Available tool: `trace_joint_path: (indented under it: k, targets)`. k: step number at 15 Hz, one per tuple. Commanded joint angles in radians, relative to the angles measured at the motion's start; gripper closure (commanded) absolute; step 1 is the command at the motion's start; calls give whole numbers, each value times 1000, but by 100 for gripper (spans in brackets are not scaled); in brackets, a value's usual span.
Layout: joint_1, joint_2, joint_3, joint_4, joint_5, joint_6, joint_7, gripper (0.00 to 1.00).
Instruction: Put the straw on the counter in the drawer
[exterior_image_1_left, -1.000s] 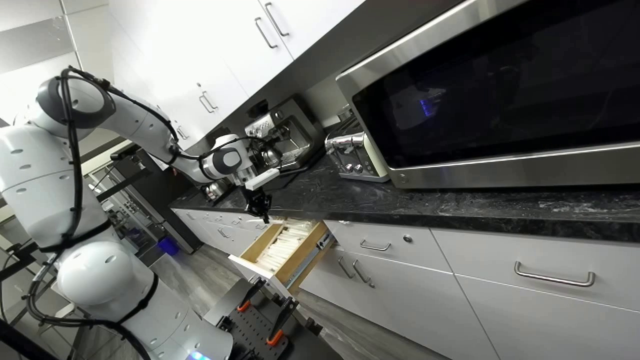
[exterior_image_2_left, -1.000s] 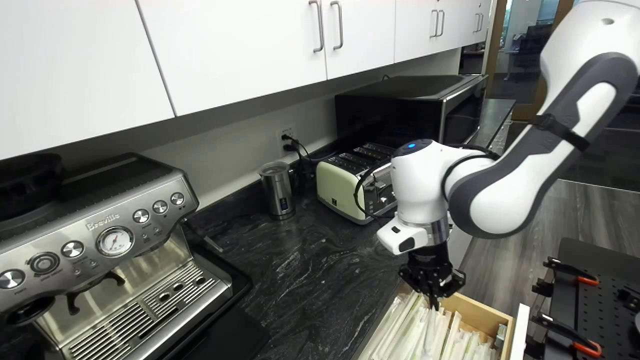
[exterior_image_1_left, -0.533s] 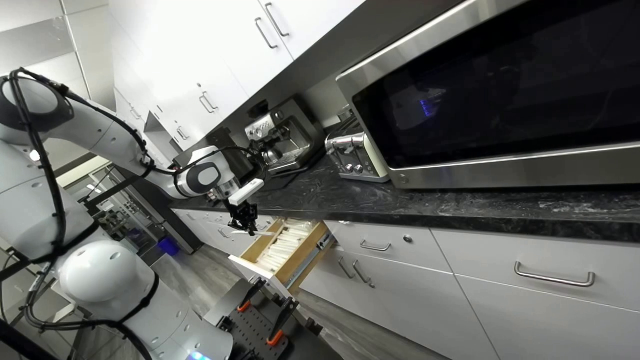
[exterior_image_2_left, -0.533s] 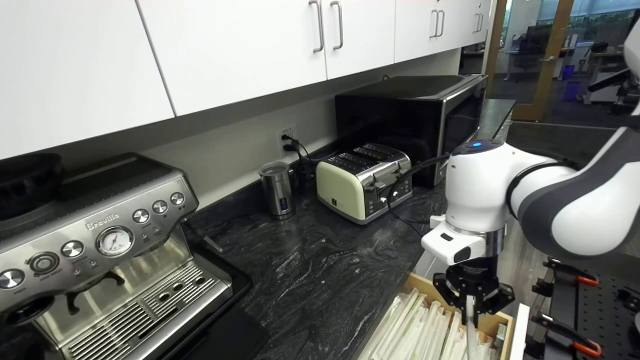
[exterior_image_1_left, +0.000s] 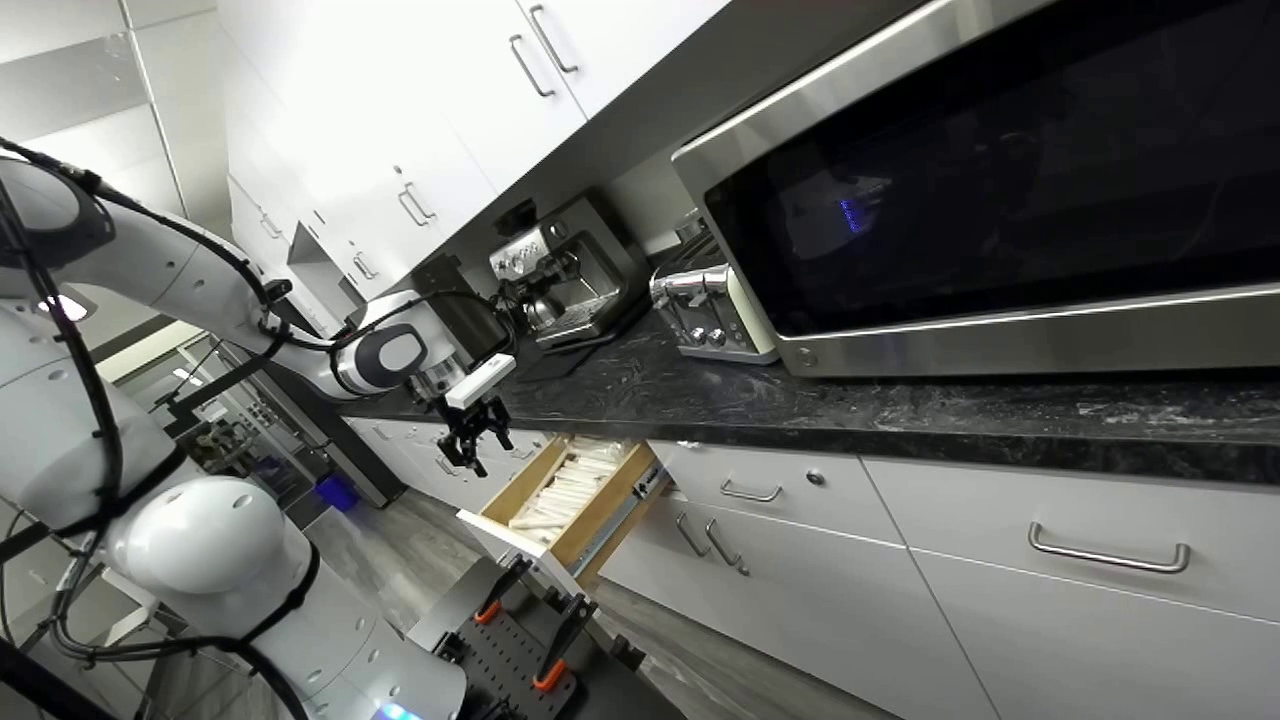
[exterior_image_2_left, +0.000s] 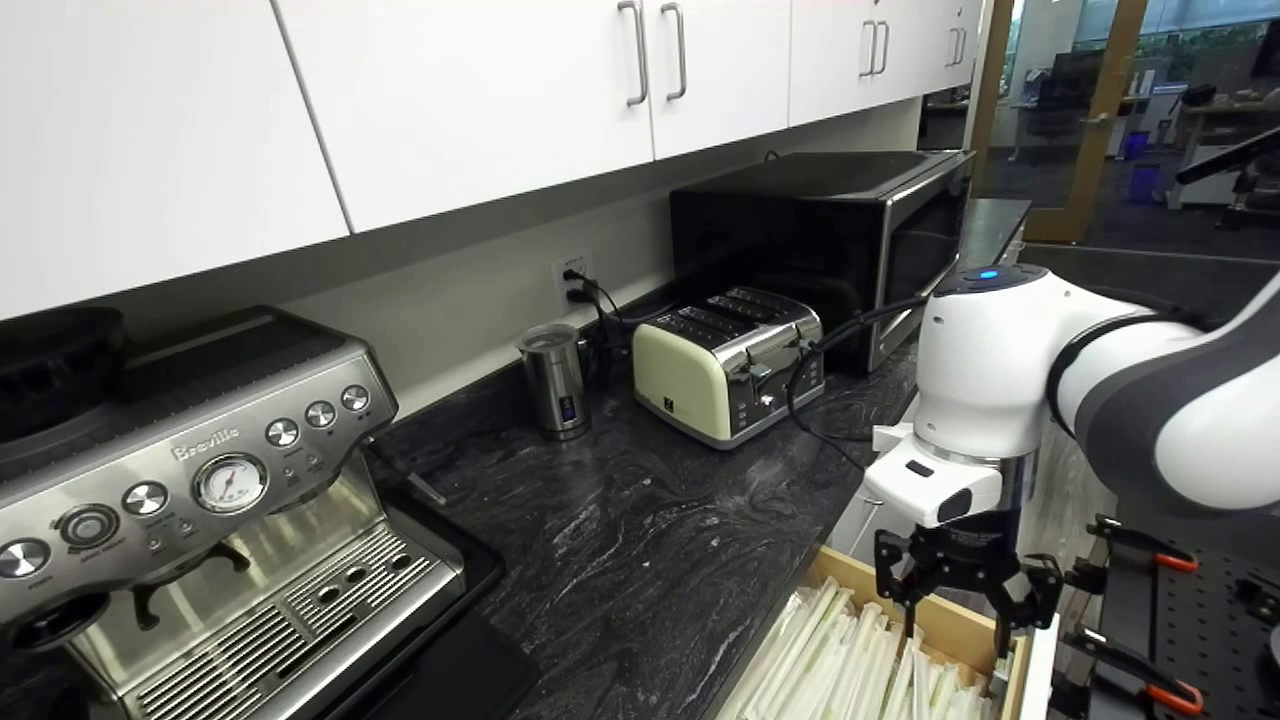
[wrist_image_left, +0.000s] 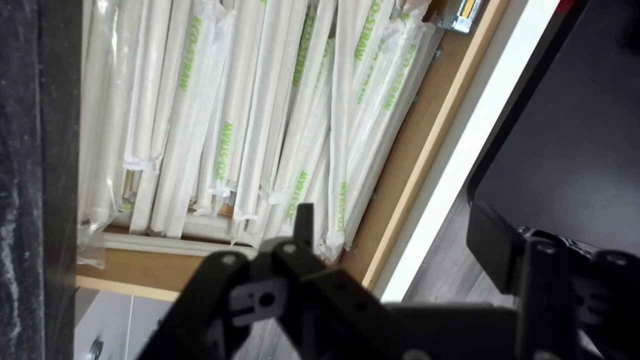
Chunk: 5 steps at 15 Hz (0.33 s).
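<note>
The drawer (wrist_image_left: 431, 150) stands pulled out from beneath the worktop (exterior_image_2_left: 620, 540); it has a pale wood box and a white front panel (wrist_image_left: 465, 160). The paper-wrapped straws (wrist_image_left: 260, 100) lie inside it in a dense, layered bundle; which of them is the task's straw cannot be told. The sleeves are whitish and slightly translucent, with flattened, crumpled ends, and several carry green ECO-STRAW lettering along their length. Most straws run roughly parallel; near the front panel, one lies over others at a slight angle. Clear plastic film (wrist_image_left: 95, 250) covers those nearest the worktop. The fingers (wrist_image_left: 303, 225) are spread wide apart; in the wrist view, one overlaps the straws' lower ends and the other appears beyond the front panel.
</note>
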Motion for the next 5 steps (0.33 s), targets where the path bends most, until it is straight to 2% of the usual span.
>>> trace_joint_path:
  k: [1, 5]
  targets:
    - [28, -45, -38, -17, 18, 0, -23, 0]
    - [36, -14, -49, 1, -4, -1, 4, 0]
